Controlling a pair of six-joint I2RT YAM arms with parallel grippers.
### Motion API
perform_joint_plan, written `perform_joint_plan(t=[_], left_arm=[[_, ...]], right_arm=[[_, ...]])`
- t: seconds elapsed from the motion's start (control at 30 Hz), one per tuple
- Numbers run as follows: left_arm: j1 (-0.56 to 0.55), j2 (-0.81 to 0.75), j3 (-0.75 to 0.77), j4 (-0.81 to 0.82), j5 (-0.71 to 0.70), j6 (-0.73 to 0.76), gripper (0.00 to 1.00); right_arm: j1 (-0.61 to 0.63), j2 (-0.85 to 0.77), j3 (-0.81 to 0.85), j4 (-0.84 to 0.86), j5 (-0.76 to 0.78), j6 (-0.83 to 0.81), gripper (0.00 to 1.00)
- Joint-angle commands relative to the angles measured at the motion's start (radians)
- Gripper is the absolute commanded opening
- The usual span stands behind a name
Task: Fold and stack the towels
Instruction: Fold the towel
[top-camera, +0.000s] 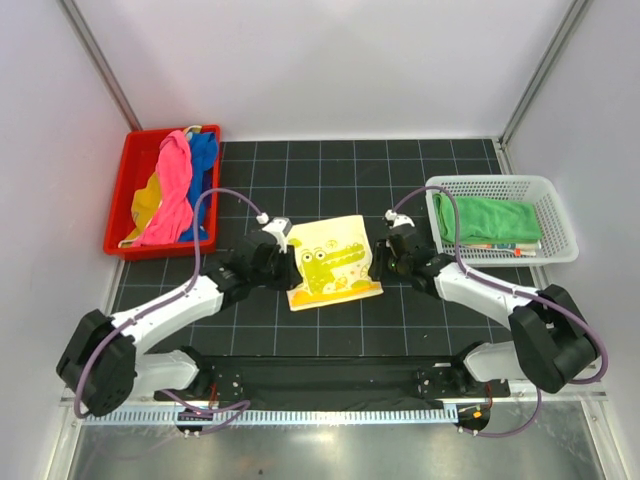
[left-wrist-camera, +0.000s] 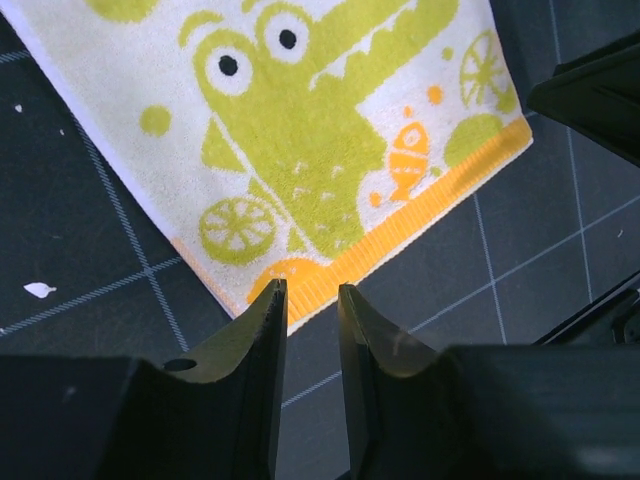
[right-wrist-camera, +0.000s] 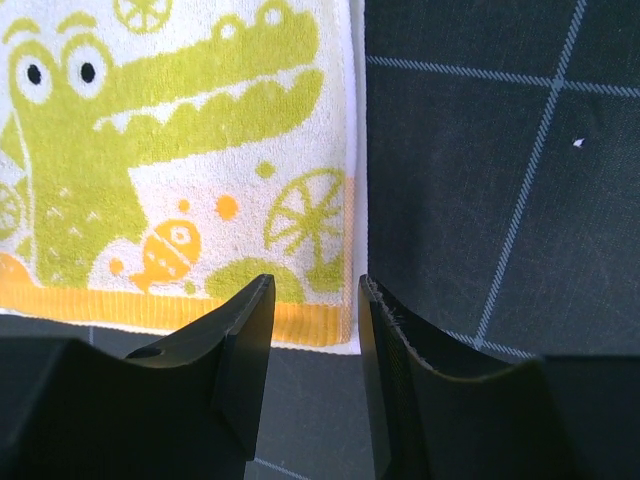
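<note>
A white towel printed with a green crocodile lies flat on the black gridded mat between my two grippers. My left gripper is at its left edge, open. In the left wrist view the open tips of the left gripper hover just short of the crocodile towel's orange-banded corner, holding nothing. My right gripper is at the right edge, also open. In the right wrist view the right gripper stands over the crocodile towel's other orange-banded corner, with nothing between the fingers.
A red bin at the back left holds crumpled pink, blue and yellow towels. A white mesh basket at the right holds a folded green towel over a white printed one. White walls enclose the mat.
</note>
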Motion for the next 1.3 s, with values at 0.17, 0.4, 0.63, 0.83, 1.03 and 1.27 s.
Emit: perform_joint_plan(t=[0.17, 0.4, 0.63, 0.83, 1.03, 1.27], left_arm=[[-0.008, 0.177, -0.025, 0.15, 0.041, -0.061, 0.27], [-0.019, 0.242, -0.043, 0.16, 0.008, -0.085, 0.25], [-0.021, 0.231, -0.034, 0.061, -0.121, -0.073, 0.23], [-0.019, 0.217, -0.028, 0.008, -0.184, -0.07, 0.22], [-0.021, 0.204, -0.02, -0.026, -0.194, -0.07, 0.22], [-0.021, 0.078, 0.027, -0.08, -0.187, -0.068, 0.26]], right_arm=[[0.024, 0.02, 0.011, -0.013, 0.056, 0.017, 0.45], [0.056, 0.043, -0.021, -0.016, 0.084, 0.046, 0.44], [0.11, 0.052, -0.052, -0.014, 0.11, 0.084, 0.43], [0.187, 0.009, -0.062, -0.028, 0.113, 0.143, 0.41], [0.267, -0.064, -0.079, -0.069, 0.142, 0.182, 0.4], [0.265, -0.144, 0.011, -0.178, 0.228, 0.134, 0.46]])
